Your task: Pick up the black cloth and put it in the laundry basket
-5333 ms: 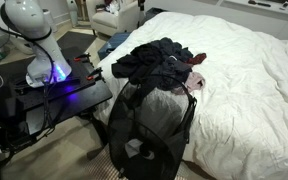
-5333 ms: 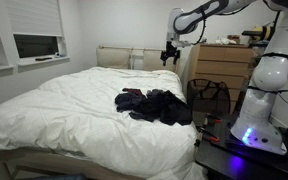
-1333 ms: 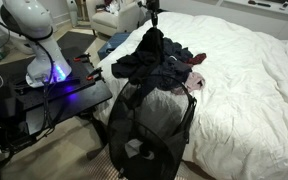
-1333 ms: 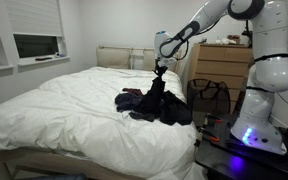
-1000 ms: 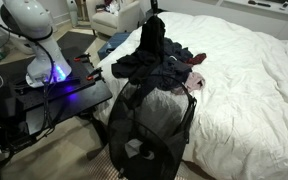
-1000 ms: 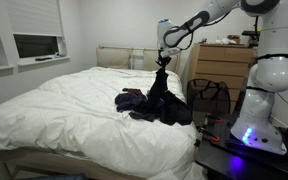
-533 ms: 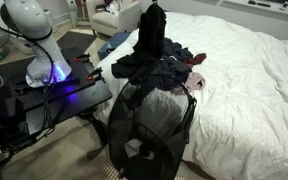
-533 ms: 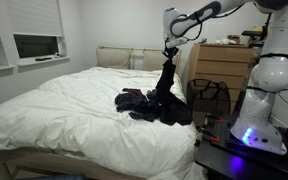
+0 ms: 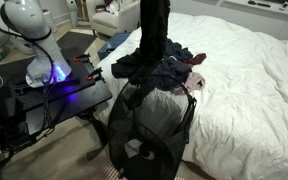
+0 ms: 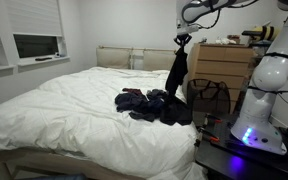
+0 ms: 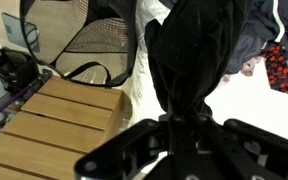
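The black cloth [image 10: 174,76] hangs in a long strip from my gripper [image 10: 182,40], which is shut on its top end high above the bed's edge. Its lower end still reaches the clothes pile [image 10: 154,105]. In an exterior view the black cloth [image 9: 154,35] runs up out of the frame, with the gripper out of sight. In the wrist view the black cloth [image 11: 194,60] bunches between my fingers [image 11: 134,142]. The laundry basket [image 9: 149,130], black mesh with an open top, stands on the floor beside the bed, below the cloth; it also shows as the laundry basket [image 10: 209,97] and laundry basket [image 11: 89,40].
A pile of dark clothes [image 9: 162,62] with a red patterned piece [image 11: 284,65] lies on the white bed [image 9: 244,80]. The robot base [image 9: 34,40] sits on a black stand. A wooden dresser [image 10: 224,62] is behind the basket. The bed [image 11: 54,120] lies below.
The gripper has risen and shifted toward the basket side, drawing the black cloth up out of the pile into a long hanging strip.
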### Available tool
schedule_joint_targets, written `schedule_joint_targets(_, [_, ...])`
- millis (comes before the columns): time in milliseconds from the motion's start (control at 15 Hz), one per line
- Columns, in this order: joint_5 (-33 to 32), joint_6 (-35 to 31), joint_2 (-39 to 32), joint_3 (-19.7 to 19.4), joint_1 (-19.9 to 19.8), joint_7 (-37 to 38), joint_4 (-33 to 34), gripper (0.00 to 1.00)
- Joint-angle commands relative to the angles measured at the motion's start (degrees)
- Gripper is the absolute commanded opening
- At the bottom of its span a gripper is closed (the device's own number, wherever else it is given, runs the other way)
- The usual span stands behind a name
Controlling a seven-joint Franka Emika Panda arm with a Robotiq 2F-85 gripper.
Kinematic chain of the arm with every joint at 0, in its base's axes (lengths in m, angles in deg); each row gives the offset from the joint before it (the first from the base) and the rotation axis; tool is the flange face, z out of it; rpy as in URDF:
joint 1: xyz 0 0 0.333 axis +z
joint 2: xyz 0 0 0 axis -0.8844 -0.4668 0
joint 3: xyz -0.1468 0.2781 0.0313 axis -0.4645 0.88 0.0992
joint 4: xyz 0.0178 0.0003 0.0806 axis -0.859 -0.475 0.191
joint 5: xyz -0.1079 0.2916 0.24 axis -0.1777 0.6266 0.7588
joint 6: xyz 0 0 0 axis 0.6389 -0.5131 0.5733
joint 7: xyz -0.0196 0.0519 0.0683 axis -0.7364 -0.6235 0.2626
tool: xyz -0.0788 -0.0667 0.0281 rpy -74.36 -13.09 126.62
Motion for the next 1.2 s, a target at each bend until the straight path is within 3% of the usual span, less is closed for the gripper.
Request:
schedule_joint_targets(0, [-2.0,5.8,3.8,2.4,-2.9,4.1,0.9,0.02])
schedule_joint_targets(467, [-2.5,11.2,8.0,1.7,-7.5,10.6,0.7,0.02])
schedule_joint_targets(867, [-3.7,9.0,8.8,-1.5,-12.8,18.6,0.1,0.02])
schedule_joint_targets(1133, [-8.5,8.5,8.7,-2.6,-15.2,27.4,0.3,0.02])
